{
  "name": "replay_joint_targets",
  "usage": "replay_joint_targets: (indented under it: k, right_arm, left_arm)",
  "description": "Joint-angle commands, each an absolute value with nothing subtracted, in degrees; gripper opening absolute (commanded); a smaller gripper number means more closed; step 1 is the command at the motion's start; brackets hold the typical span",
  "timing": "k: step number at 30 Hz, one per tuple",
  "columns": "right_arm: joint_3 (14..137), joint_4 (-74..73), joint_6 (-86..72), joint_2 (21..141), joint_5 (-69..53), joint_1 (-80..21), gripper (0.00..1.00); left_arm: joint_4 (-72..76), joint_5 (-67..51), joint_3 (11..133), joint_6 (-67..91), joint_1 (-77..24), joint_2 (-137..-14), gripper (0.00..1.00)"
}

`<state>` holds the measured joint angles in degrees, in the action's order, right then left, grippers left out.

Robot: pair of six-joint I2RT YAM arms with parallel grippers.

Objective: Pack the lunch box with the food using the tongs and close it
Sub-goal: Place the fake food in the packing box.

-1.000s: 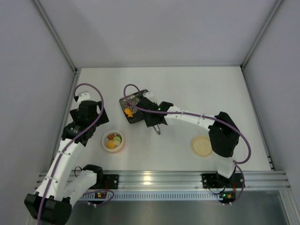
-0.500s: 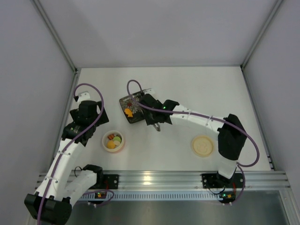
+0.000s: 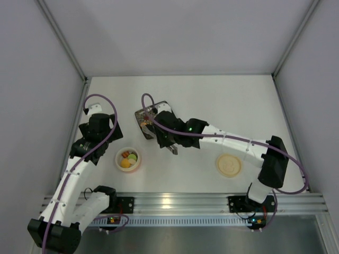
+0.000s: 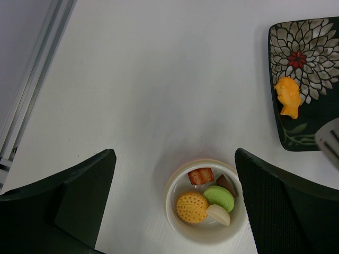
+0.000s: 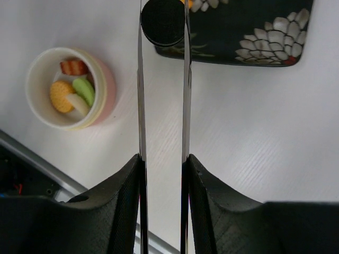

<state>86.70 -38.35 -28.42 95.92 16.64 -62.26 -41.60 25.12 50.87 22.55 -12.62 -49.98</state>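
Note:
The lunch box point(image 4: 205, 232) stands open with several pieces of food point(image 4: 192, 206) inside; it also shows in the top view point(image 3: 128, 159) and the right wrist view point(image 5: 100, 79). My left gripper point(image 4: 174, 174) hangs open above it, holding nothing. My right gripper point(image 5: 163, 159) is shut on the tongs point(image 5: 140, 106), whose two slim arms pinch a dark round piece point(image 5: 162, 22) at their tips, over the near edge of the floral plate point(image 5: 249, 32). An orange fish-shaped piece point(image 4: 288, 97) lies on the plate point(image 4: 312, 53). One tong tip point(image 4: 331, 142) shows beside it.
The flat round cream lid point(image 3: 229, 165) lies on the table right of centre, near the right arm's base. The right arm point(image 3: 222, 140) stretches across the middle and covers much of the plate point(image 3: 144, 117). An aluminium rail point(image 3: 175, 201) runs along the near edge.
The right arm has swung left and nearer, carrying the tongs from over the plate toward the lunch box. It now partly hides the orange piece in the top view. The left arm has not moved.

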Motion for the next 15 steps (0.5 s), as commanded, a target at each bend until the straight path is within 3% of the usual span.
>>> replay_joint_targets:
  k: [1,15]
  right_arm:
    - [87.7,-33.2,-29.9,93.2,15.0,-67.4,0.27]
    - [94.7,-32.3,-31.1,102.0,14.2,-77.7,0.27]
  left_arm:
    - [-41.0,26.1,51.2,22.4,-12.4,-49.0,0.99]
    - [-40.9,26.2,51.2,22.3,-12.4,-49.0,0.99]
